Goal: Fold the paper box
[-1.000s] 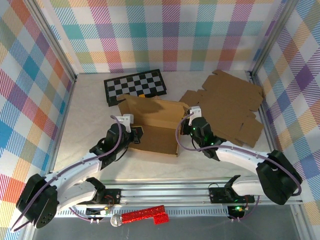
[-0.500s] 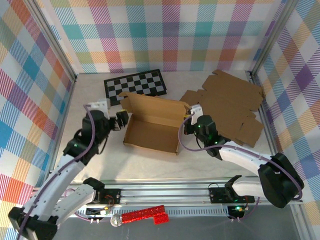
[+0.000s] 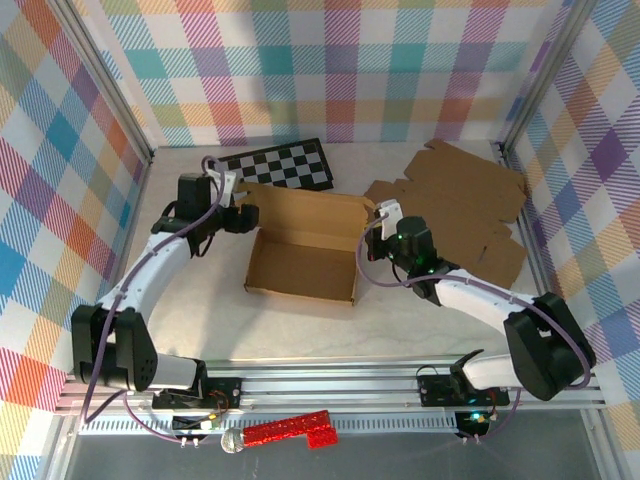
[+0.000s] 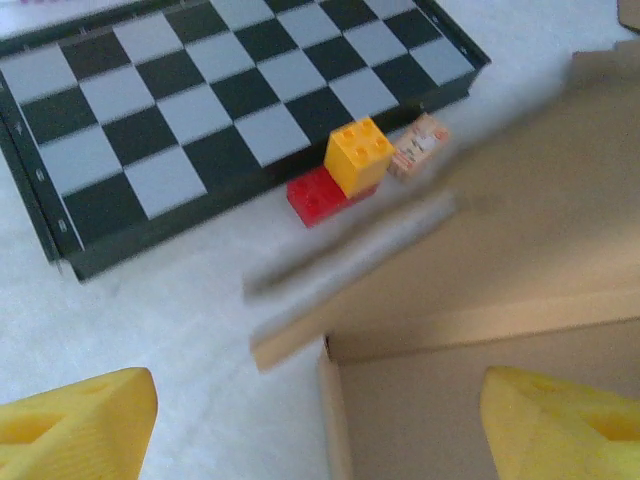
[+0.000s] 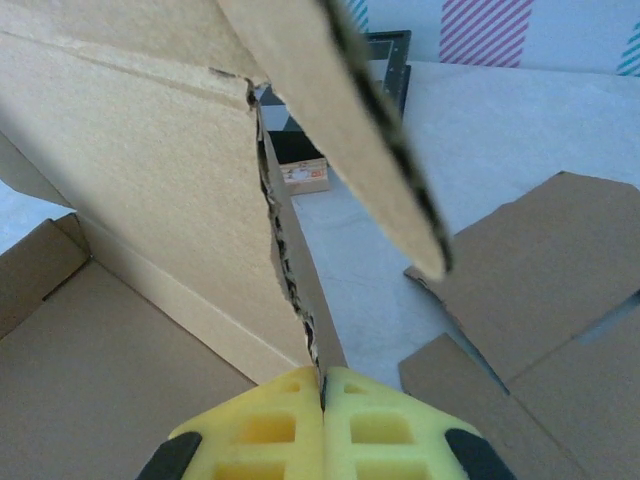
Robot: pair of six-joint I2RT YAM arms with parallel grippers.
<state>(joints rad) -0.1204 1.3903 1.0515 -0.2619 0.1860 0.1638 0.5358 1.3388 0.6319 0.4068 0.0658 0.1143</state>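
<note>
The paper box lies in the middle of the table as an open brown tray with its back flap raised. My right gripper is at the tray's right wall, and in the right wrist view its yellow fingers are shut on the back flap's torn right edge. My left gripper hovers over the back left corner. In the left wrist view its fingers stand wide open, with the box corner between them and untouched.
A black and white checkerboard lies behind the box, with a yellow brick, a red brick and a small tan block at its near edge. Flat cardboard sheets cover the back right. Plaid walls enclose the table.
My left gripper has opened, left the box's left side and swung round to its back left corner. The box now lies more open. The right gripper has kept its grip.
</note>
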